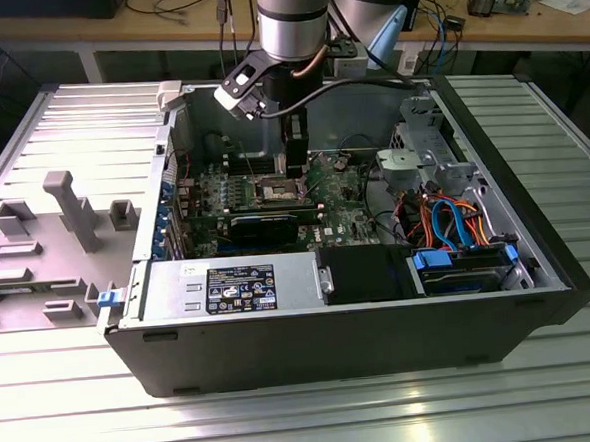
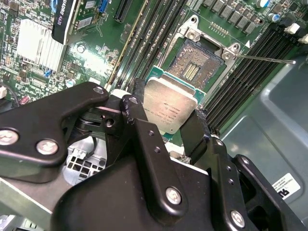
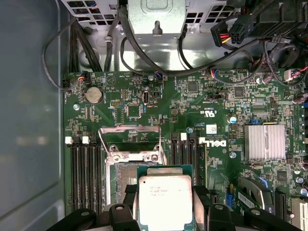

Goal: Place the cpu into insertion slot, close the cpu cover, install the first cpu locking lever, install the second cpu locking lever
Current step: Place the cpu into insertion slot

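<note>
My gripper [image 2: 168,115] is shut on the cpu [image 2: 171,103], a flat square chip with a dull silver top and green edge, held by two opposite sides between black fingers [image 2: 136,98]. The chip hangs a little above and just beside the insertion slot [image 2: 195,60], whose tan-gold contact field lies bare. In the first wrist view the cpu [image 3: 165,199] covers part of the slot [image 3: 121,175], and the cpu cover [image 3: 130,128], a thin silver frame with a square window, stands swung open behind it. A thin wire locking lever [image 2: 269,60] sticks out sideways from the socket. In the exterior view the gripper [image 1: 294,166] hovers over the slot [image 1: 278,190].
Long black memory slots [image 3: 84,178] flank the socket on both sides. A finned silver heatsink [image 3: 264,142] and a black expansion card [image 1: 263,226] sit nearby. Cable bundles [image 1: 445,222] and drive bays fill the case at the exterior view's right. The case walls [image 1: 332,339] enclose the board.
</note>
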Controlling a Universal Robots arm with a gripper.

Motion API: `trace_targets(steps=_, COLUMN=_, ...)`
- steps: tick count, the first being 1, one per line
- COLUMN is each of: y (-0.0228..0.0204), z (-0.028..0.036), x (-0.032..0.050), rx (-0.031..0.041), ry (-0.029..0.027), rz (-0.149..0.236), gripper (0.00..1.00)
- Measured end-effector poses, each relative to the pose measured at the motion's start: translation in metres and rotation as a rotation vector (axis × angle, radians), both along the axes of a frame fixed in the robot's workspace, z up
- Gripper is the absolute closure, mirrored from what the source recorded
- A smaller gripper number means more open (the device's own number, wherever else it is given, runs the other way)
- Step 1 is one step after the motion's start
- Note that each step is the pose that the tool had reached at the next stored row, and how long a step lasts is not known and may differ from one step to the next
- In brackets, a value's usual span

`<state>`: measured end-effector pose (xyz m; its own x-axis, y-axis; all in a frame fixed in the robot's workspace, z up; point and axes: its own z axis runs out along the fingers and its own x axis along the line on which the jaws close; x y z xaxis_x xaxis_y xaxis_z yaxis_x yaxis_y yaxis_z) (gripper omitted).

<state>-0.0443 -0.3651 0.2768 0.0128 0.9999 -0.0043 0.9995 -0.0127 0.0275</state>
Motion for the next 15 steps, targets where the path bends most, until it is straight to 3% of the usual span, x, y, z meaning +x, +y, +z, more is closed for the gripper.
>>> trace_targets(steps=15, y=0.0000, z=-0.0058, x=0.0000, rx=-0.0001, ry=0.0000, rz=0.000, gripper=0.45)
